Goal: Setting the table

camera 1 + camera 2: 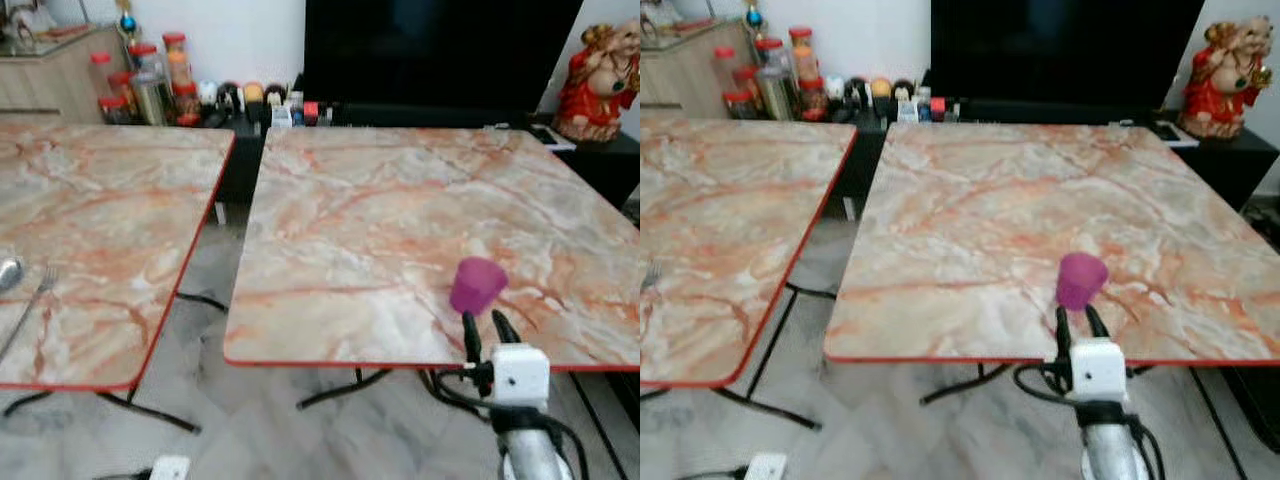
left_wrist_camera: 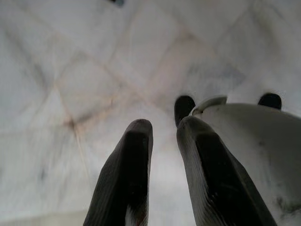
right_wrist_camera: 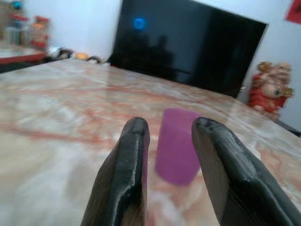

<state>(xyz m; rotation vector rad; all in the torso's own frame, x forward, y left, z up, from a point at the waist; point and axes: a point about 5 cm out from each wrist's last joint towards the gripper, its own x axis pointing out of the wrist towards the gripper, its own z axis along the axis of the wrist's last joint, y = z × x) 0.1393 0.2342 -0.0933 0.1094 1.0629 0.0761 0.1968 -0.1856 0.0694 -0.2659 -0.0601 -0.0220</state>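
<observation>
A purple cup (image 1: 478, 284) stands on the right marble table (image 1: 400, 210), close to its front edge. My right gripper (image 1: 484, 322) is at that edge just on the near side of the cup, open and holding nothing. In the right wrist view the cup (image 3: 178, 146) stands a little beyond the gap between the two black fingers (image 3: 127, 160). A fork (image 1: 35, 292) and a spoon (image 1: 8, 272) lie on the left marble table (image 1: 110, 200) at its far left. My left gripper (image 2: 164, 125) hangs idle over the tiled floor.
A gap of tiled floor (image 1: 205, 290) separates the two red-edged tables. Behind them a low dark cabinet carries jars (image 1: 150, 85) and small items, with a large black TV (image 1: 440, 50). A red and gold figurine (image 1: 598, 80) stands at the back right. The white housing of my left gripper is above the floor.
</observation>
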